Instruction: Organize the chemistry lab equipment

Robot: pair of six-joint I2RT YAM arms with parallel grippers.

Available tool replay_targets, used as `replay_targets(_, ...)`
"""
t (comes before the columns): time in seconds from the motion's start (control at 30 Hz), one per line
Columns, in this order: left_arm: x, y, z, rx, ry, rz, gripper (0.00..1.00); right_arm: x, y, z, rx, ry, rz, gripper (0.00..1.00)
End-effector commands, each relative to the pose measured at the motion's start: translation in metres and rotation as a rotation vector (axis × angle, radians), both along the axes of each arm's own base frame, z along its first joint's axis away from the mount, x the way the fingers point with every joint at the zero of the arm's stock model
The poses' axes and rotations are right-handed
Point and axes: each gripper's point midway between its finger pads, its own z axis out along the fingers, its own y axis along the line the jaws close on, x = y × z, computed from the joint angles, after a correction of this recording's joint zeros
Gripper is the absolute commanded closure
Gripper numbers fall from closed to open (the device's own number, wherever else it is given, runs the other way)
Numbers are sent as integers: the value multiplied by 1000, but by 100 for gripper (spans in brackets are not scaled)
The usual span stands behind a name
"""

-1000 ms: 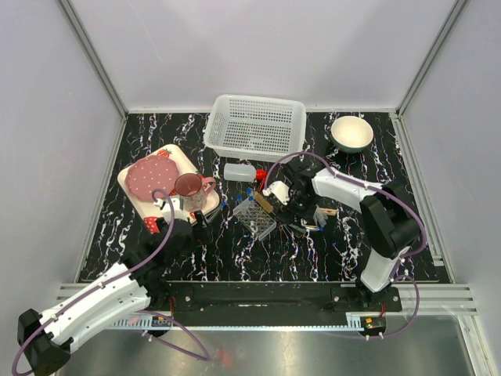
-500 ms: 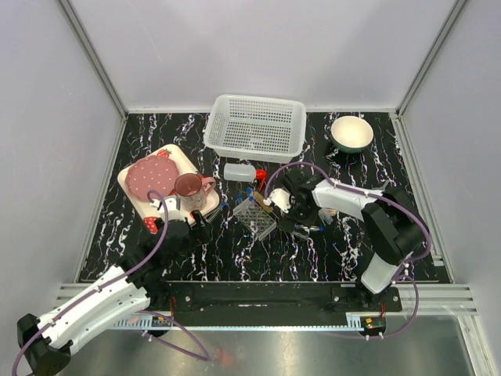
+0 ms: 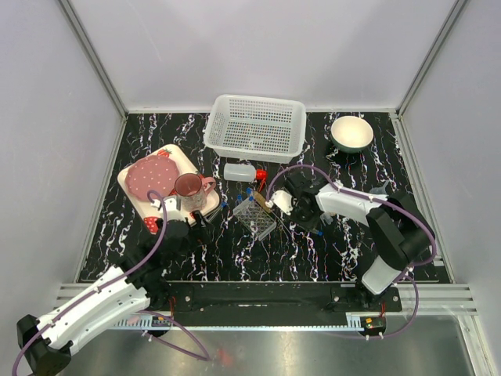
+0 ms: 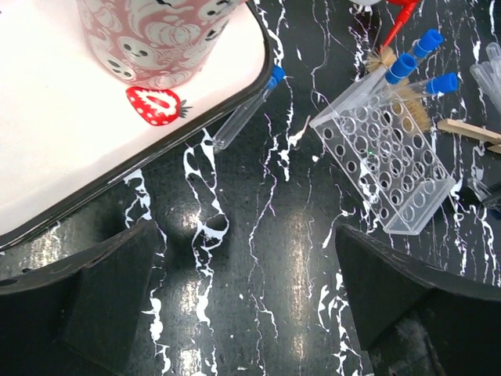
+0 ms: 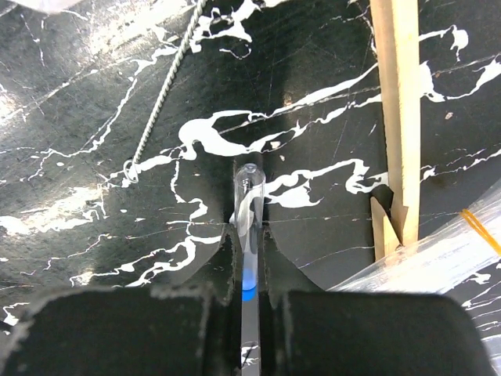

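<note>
1. The left gripper (image 4: pixel 244 231) hangs low over the shiny black table (image 4: pixel 258 313) with white squiggles. Its two dark fingers (image 4: pixel 102 290) are spread wide and hold nothing.
2. Just past it, a thin see-through loose tube (image 4: pixel 246 110) with a blue cap lies against the rounded edge of the white tray (image 4: pixel 47 180).
3. The right gripper (image 5: pixel 249 231) is pinched tight on a skinny clear tube (image 5: pixel 249 184). The tube's round end pokes out past the fingers. A flat wooden stick (image 5: pixel 399 102) lies near it.
4. The clear rack (image 4: pixel 383 157), full of round holes, sits between the two grippers. Blue-capped tubes (image 4: pixel 401 66) lean in it.
5. A pink patterned mug (image 3: pixel 188 188) stands on the tray.
6. Farther back, a cloudy bottle (image 3: pixel 239 172) with a red cap lies on its side.
7. A white basket (image 3: pixel 254 149) with tiny holes and a round white bowl (image 3: pixel 351 133) sit at the back.
</note>
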Motion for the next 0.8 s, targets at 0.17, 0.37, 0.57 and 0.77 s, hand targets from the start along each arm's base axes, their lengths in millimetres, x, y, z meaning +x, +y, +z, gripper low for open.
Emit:
replay_targets(0.17, -5, -74, 54, -270, -150, -332, 5, -7, 31, 36, 223, 66, -26, 100)
replay_targets(0.37, -13, -123, 86, -511, -194, -502, 7, -2, 39, 102, 517, 180, -145, 100)
replay_targets(0.57, -1, -170, 132, -771, -204, -517, 7, 4, 47, 159, 792, 319, -286, 100)
replay_targets(0.77, 25, -232, 154, -797, -154, -502, 8, 17, 48, 188, 965, 506, -423, 100)
